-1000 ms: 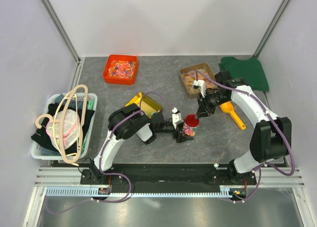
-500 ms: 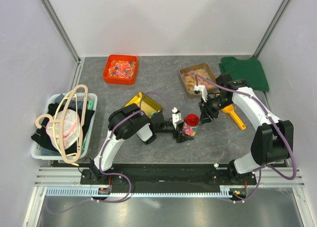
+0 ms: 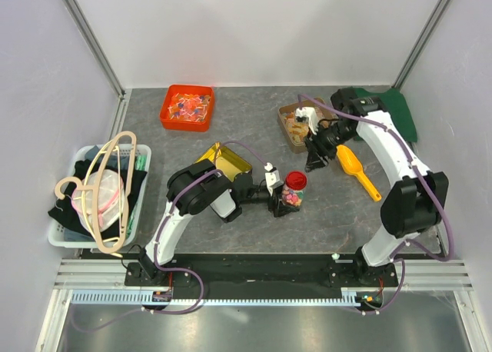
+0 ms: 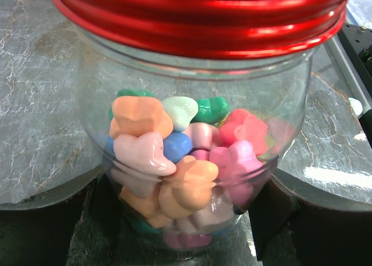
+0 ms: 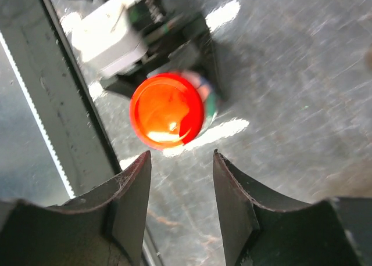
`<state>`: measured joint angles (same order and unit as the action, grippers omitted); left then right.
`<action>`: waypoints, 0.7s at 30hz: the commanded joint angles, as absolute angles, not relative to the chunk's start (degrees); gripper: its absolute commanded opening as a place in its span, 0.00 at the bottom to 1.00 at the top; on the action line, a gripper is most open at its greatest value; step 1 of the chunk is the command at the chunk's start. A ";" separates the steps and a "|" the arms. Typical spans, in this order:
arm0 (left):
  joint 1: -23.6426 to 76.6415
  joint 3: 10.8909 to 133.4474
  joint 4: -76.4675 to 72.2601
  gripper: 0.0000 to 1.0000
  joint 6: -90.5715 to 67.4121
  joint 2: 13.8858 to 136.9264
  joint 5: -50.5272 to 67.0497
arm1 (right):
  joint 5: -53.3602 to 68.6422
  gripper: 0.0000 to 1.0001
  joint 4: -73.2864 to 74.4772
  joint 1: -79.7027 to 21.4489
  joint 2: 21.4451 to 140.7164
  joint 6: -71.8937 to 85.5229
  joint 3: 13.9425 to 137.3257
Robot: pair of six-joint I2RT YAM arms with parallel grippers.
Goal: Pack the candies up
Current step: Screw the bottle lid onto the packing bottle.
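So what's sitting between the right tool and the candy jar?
Nothing: only bare grey table separates the open right tool from the red-lidded candy jar. The top view shows it, and the right wrist view too.

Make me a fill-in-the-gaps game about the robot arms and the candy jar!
1. The candies sit in a jar whose lid is coloured ____.
2. The left gripper is shut on the ____.
3. The right gripper is open and holds ____.
4. The cloth in the far right corner is coloured ____.

Missing words: red; jar; nothing; green.
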<state>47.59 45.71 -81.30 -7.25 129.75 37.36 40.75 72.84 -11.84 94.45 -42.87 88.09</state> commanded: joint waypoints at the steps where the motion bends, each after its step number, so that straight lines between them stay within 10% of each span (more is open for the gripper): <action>1: 47.29 45.88 -95.36 0.02 -8.79 131.48 35.68 | 43.59 0.53 72.16 -12.56 100.09 -43.50 94.55; 21: 47.29 46.05 -95.45 0.02 -8.96 131.48 35.86 | 48.87 0.42 74.00 -17.93 108.37 -48.51 94.23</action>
